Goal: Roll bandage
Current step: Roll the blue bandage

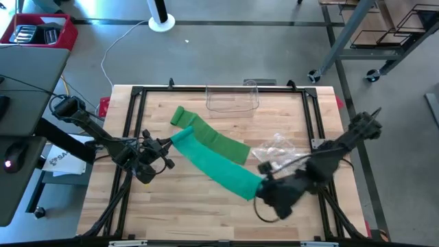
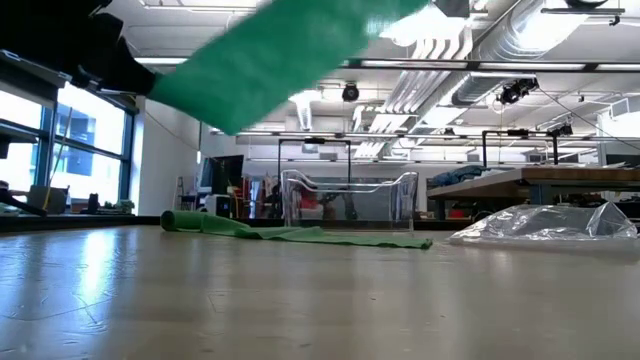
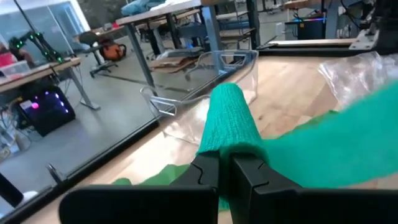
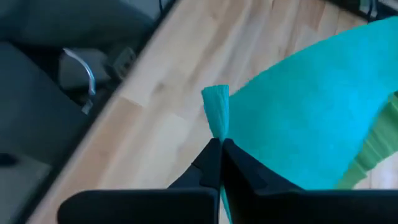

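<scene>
Nearest the desk's [image 1: 206, 213] front edge, the right end effector [image 1: 263, 186] pinches the green bandage's [image 1: 219, 167] end, fingers clamped; left end effector [image 1: 164, 144] grips its rolled part likewise; the strip hangs lifted between them, its tail trailing back; the clear container [image 1: 233, 99] behind looks empty.

I am watching my left gripper [image 3: 225, 168] pinching the green bandage [image 3: 231, 121], its band trailing away over the wooden table [image 3: 292, 99], a clear plastic container [image 3: 211, 74] and crinkled plastic bag [image 3: 354, 71] lying beyond.
</scene>
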